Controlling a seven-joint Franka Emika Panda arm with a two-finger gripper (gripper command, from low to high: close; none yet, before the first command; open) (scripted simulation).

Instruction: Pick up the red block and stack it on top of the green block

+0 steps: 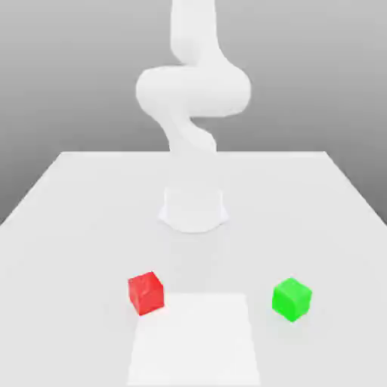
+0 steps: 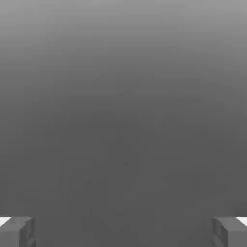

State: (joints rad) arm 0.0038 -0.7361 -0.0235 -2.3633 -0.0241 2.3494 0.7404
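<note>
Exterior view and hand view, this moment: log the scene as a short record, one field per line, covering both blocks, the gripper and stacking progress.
red block: on the table, toward the exterior view's left
green block: on the table, toward the exterior view's right
blocks touching: no
gripper: open, nothing between its fingers
robot arm: upright above its base
stack: not made; red block not yet picked up

The robot arm (image 1: 193, 91) runs out of the exterior view at the top edge, its upper section cut off. The white bench (image 1: 91, 249) extends past the same view's bottom edge. In the hand view, the fingers (image 2: 18, 232) of the end effector (image 2: 123, 232) are cropped by the picture's borders.
</note>
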